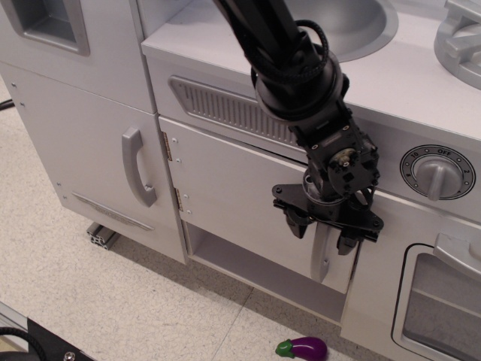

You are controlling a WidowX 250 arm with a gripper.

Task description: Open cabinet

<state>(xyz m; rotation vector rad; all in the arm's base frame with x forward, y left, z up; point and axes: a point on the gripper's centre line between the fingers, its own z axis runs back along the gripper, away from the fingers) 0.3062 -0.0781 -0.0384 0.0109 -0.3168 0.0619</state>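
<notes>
Black gripper at the cabinet door handle

The wide flat white cabinet door (240,199) sits under the sink, hinged on its left and open just a crack. Its curved grey handle (322,256) stands up and down near the right edge. The black gripper (323,235) hangs right over it, fingers (297,224) spread on both sides, not pinching yet. A purple toy eggplant (303,347) lies below.

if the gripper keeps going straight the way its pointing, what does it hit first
Most likely the grey handle of the cabinet door: the gripper points down at it, with one of the fingers on either side. Depth is unclear from this single view.
</notes>
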